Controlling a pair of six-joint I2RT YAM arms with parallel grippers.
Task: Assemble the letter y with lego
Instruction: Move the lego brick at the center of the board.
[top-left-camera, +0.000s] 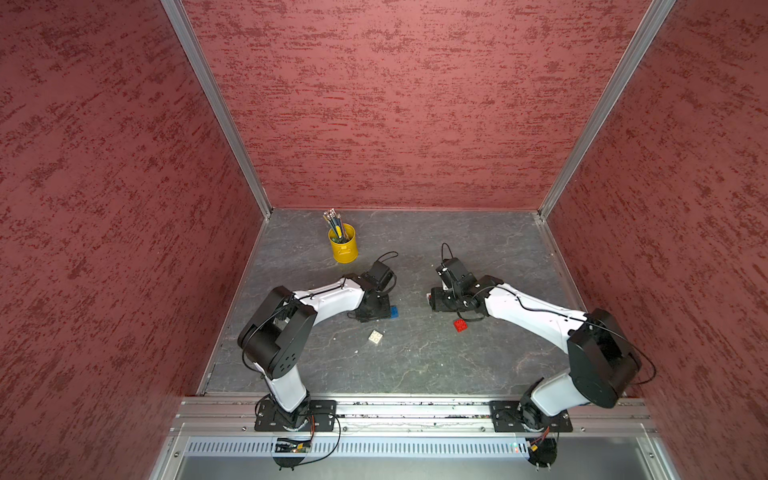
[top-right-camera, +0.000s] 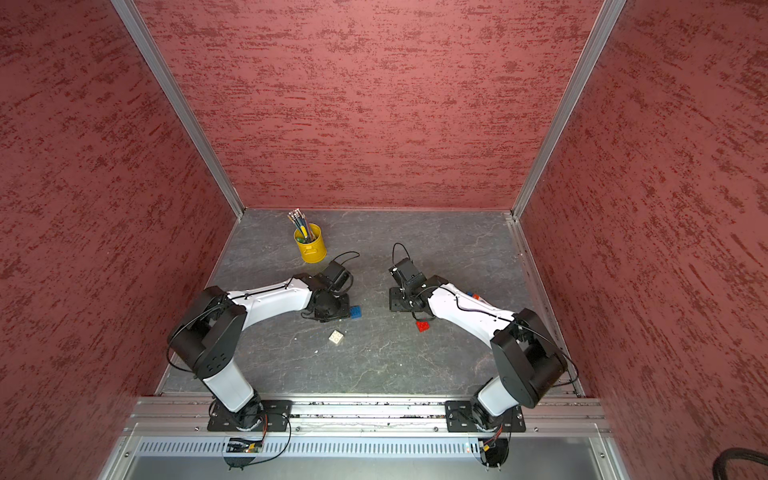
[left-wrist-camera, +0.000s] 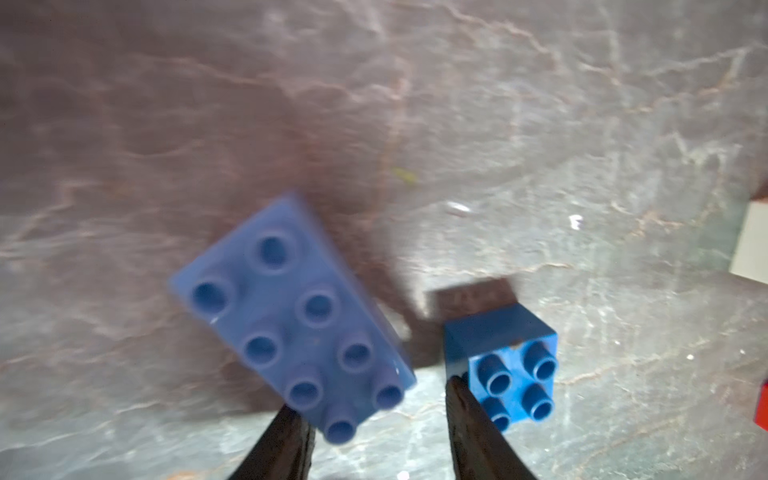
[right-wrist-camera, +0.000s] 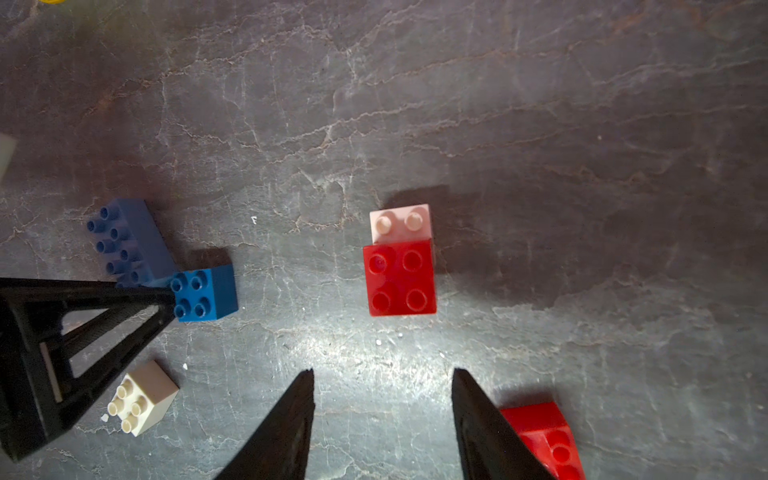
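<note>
Your left claw (left-wrist-camera: 369, 395) stands open astride the long blue brick's (left-wrist-camera: 291, 316) near end; studs up, its long axis slants away from the claw. Your right claw (right-wrist-camera: 382, 371) is open too.

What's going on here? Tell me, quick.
Assembly of a lego letter y is barely begun. The left gripper has its open jaws around one end of the long blue brick, with the small blue brick just outside them. The right gripper hangs open and empty near a red brick stacked partly on a white brick. A second red brick and a loose white brick lie apart.
</note>
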